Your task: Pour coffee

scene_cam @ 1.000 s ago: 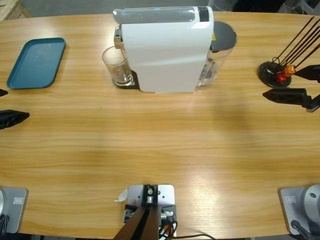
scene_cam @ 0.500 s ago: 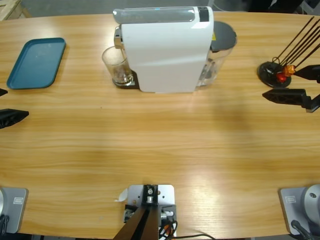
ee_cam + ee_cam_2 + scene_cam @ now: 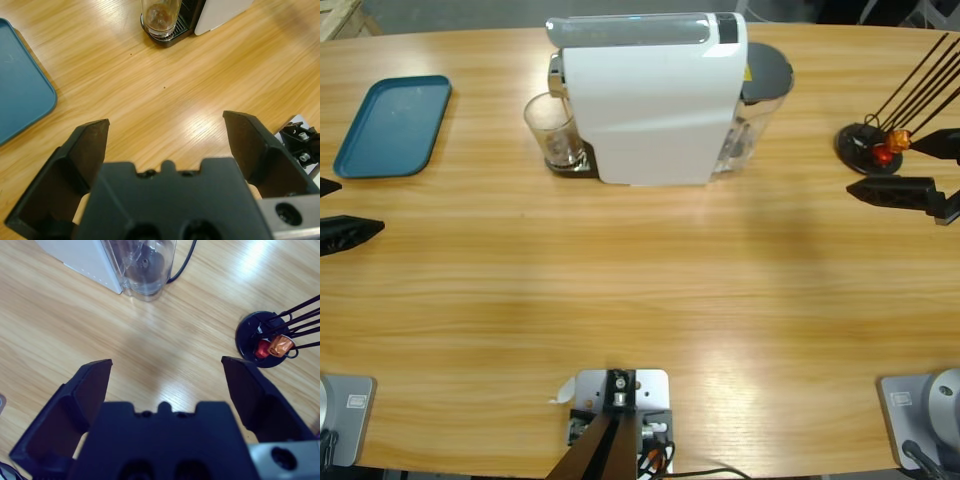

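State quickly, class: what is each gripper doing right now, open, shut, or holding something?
Left gripper: jaws open, holding nothing, aimed toward the glass at the coffee machine.
Right gripper: jaws open, holding nothing, above bare table.

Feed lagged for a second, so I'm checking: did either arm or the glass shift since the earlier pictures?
Only the left gripper moved, edging slightly inward over the table from the left edge, jaws open and empty. The right gripper, the glass at the coffee machine and the blue tray stayed put.
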Controlling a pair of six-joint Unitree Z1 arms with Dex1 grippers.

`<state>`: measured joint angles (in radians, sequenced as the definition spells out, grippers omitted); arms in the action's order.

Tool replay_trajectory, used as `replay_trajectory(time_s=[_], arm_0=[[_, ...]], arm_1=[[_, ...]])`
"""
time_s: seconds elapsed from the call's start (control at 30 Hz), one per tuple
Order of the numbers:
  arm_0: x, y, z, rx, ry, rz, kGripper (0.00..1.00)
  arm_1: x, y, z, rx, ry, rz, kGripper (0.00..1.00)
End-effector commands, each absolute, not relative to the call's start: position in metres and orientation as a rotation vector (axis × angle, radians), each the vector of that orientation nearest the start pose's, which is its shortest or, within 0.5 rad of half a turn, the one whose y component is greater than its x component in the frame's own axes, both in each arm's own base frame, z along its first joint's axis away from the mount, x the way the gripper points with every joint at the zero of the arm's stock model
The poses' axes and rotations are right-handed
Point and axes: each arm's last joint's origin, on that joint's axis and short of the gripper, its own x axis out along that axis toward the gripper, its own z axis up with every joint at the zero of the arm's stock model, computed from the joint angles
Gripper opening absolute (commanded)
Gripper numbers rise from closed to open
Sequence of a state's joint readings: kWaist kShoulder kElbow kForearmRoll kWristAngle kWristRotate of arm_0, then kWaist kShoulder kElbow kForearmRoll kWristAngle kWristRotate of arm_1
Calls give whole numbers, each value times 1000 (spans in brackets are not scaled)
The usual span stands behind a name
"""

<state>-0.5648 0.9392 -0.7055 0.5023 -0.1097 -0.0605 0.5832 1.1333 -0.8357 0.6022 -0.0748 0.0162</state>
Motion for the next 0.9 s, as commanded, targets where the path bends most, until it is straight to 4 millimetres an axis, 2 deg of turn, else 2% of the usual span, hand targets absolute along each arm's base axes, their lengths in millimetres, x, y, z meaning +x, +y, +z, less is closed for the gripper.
replay_trajectory(time_s=[0.03,0.23,0.43,0.9], arm_0=[[65,-47,298,114,607,-622,1000],[65,-50,294,174,543,-700,1000],[50,-38,294,130,405,-674,1000],[56,-39,283,126,374,-625,1000]], arm_1=[[123,77,312,-298,862,464,1000],[122,76,312,-299,860,466,1000],[124,77,312,-301,864,464,1000],[123,77,312,-302,865,465,1000]])
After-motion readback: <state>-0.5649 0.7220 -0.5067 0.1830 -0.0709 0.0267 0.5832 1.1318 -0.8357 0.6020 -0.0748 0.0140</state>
